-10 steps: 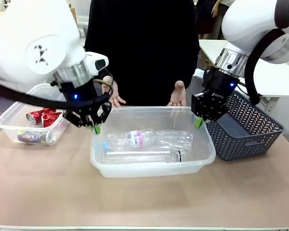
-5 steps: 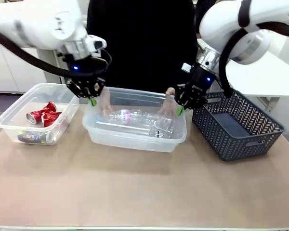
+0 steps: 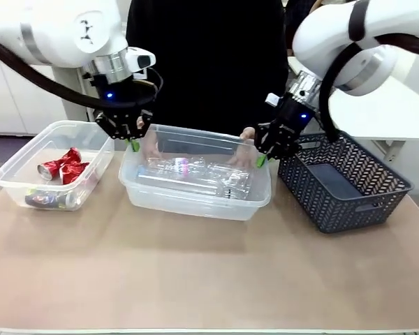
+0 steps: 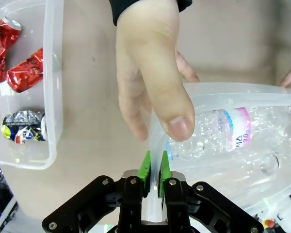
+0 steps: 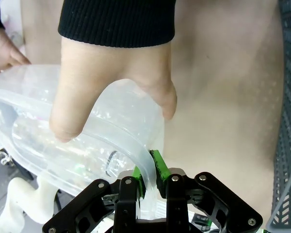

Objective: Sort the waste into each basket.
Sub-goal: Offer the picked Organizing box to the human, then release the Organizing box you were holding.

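Since half a second ago the bottle tub (image 3: 195, 199) has barely shifted; a second ago it sat nearer the table's near edge. Left gripper (image 3: 134, 144) is clamped on the tub's rim at its far left corner, right gripper (image 3: 260, 160) on the far right corner. Wrist views show the person's thumbs hooked over that rim beside each gripper: left-side hand (image 4: 150, 73), right-side hand (image 5: 111, 82). Clear bottles (image 3: 195, 174) lie inside. Crushed cans (image 3: 63, 171) sit in the left tub (image 3: 17, 188), by the table's left edge.
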Tool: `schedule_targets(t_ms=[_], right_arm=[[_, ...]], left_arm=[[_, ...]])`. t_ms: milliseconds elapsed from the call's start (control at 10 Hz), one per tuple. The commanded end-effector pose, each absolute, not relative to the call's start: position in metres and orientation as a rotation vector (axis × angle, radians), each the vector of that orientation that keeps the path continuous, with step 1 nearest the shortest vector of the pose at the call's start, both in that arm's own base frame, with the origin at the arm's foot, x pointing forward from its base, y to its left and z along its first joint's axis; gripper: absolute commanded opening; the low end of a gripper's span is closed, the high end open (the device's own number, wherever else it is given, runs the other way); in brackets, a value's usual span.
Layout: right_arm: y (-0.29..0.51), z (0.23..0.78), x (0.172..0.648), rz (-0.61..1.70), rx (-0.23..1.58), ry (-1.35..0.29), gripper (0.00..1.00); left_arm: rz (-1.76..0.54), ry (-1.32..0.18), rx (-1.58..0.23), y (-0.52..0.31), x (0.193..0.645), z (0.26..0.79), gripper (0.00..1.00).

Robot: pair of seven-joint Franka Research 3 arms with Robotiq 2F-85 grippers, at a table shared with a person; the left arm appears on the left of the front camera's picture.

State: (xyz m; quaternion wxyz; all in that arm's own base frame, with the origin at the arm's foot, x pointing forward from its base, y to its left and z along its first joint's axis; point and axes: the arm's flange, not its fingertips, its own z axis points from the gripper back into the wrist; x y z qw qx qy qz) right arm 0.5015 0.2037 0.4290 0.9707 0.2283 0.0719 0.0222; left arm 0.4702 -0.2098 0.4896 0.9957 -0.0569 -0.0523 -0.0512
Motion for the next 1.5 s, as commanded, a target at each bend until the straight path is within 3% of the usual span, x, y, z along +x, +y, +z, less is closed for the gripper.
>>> schedule_targets(t_ms=[0,500,600,700,800,1000,1100,1200,1400], right_arm=[[0.206,0.431,0.502,0.055,0.456,0.143,0.08],[0.206,0.431,0.502,0.055,0.456,0.143,0.08],[0.204,0.429,0.501,0.046,0.461,0.147,0.38],[0.193,0.435,0.488,0.045,0.494,0.075,0.66],[0.183,0.439,0.477,0.012,0.504,0.01,0.96],[0.171,0.446,0.465,-0.037,0.551,-0.098,1.0],[0.167,0.448,0.458,-0.049,0.573,-0.154,1.0],[0.164,0.45,0.451,-0.049,0.601,-0.217,1.0],[0.162,0.454,0.442,-0.033,0.623,-0.3,1.0]], left_arm=[[-0.079,-0.124,-0.12,-0.206,0.466,0.487,0.07],[-0.101,-0.105,-0.113,-0.209,0.469,0.486,0.07],[-0.129,-0.103,-0.142,-0.214,0.471,0.49,0.58],[-0.138,-0.114,-0.124,-0.217,0.474,0.492,0.65],[-0.158,-0.122,-0.12,-0.22,0.477,0.496,1.0],[-0.177,-0.125,-0.1,-0.222,0.477,0.501,1.0],[-0.188,-0.138,-0.094,-0.222,0.473,0.504,0.9],[-0.207,-0.162,-0.098,-0.22,0.466,0.509,0.99],[-0.302,-0.178,-0.14,-0.223,0.455,0.513,1.0]])
